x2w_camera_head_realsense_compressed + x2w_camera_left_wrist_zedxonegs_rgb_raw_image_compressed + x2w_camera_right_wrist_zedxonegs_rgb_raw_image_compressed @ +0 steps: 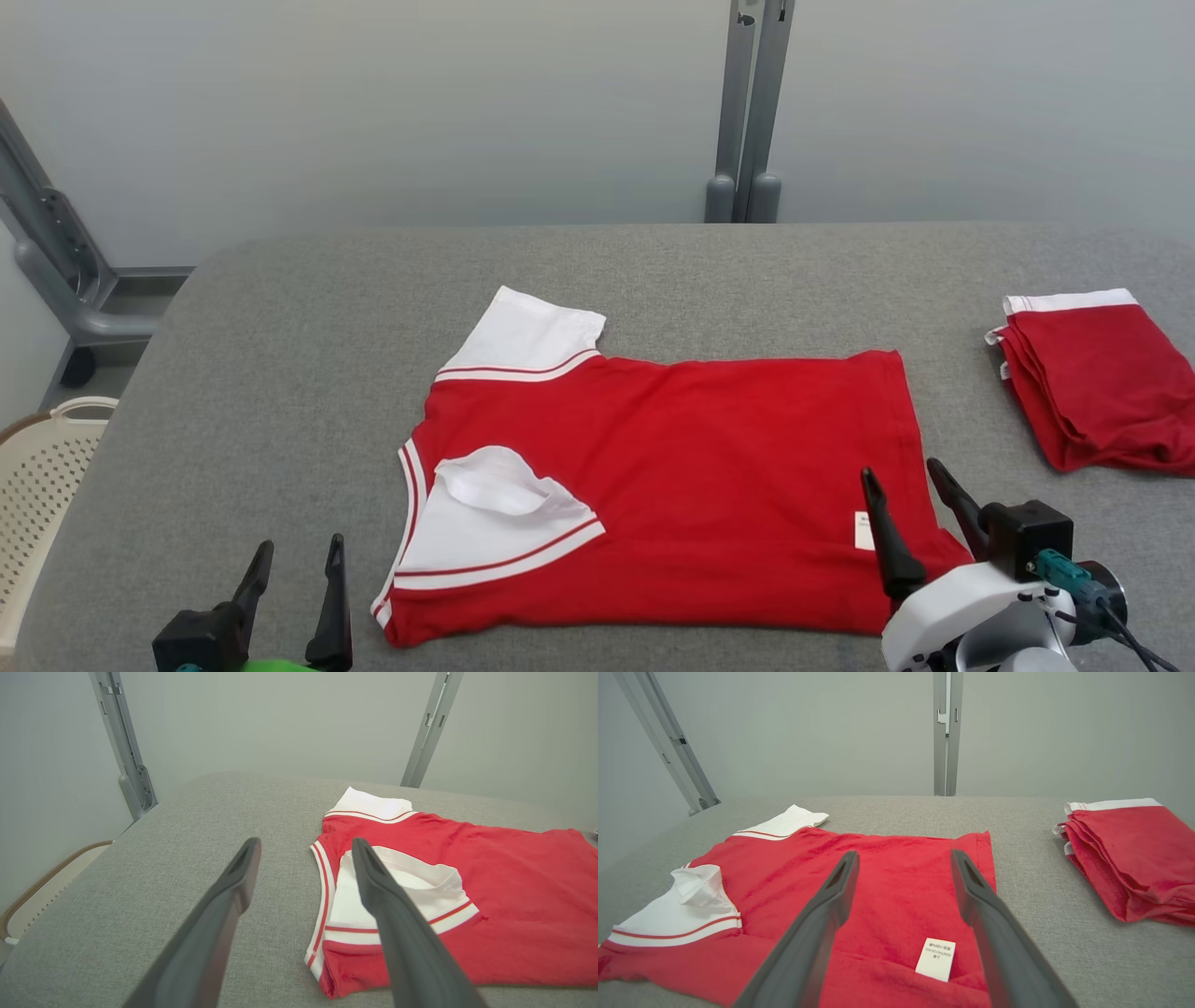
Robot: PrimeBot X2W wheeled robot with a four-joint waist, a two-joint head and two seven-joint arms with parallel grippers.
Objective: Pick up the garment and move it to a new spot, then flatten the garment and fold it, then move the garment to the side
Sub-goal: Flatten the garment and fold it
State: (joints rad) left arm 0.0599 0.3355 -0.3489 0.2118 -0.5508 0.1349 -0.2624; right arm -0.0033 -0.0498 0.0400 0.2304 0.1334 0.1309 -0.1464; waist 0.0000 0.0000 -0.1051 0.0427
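Hidden or unclear:
- Left claw (301, 543): its base is cut off by the bottom edge of the head view. The 2 fingers are spread and hold nothing. They hover over bare counter (280, 373), just left of the garment's collar end.
- Right claw (901, 467): fingers spread, nothing between them. It is poised over the near hem corner of the garment (691, 448). The pale wrist behind it covers that corner, so the cloth edge there cannot be traced.
- White care label (864, 530) near the hem: the print is too small to read.
- Whether either claw touches the cloth cannot be told.
- Folded red pile (1092, 383) is cut by the right edge, and the perforated basket (47, 457) by the left edge.

Garment: red with white striped sleeves, lying flat at mid-counter. Its long axis runs left to right across the counter, with the collar end to the robot's left and the hem to its right. 1 sleeve (523, 341) sticks out toward the far side. The near sleeve (485, 532) is turned in on top of the red body. The pile lies well apart, to the right.
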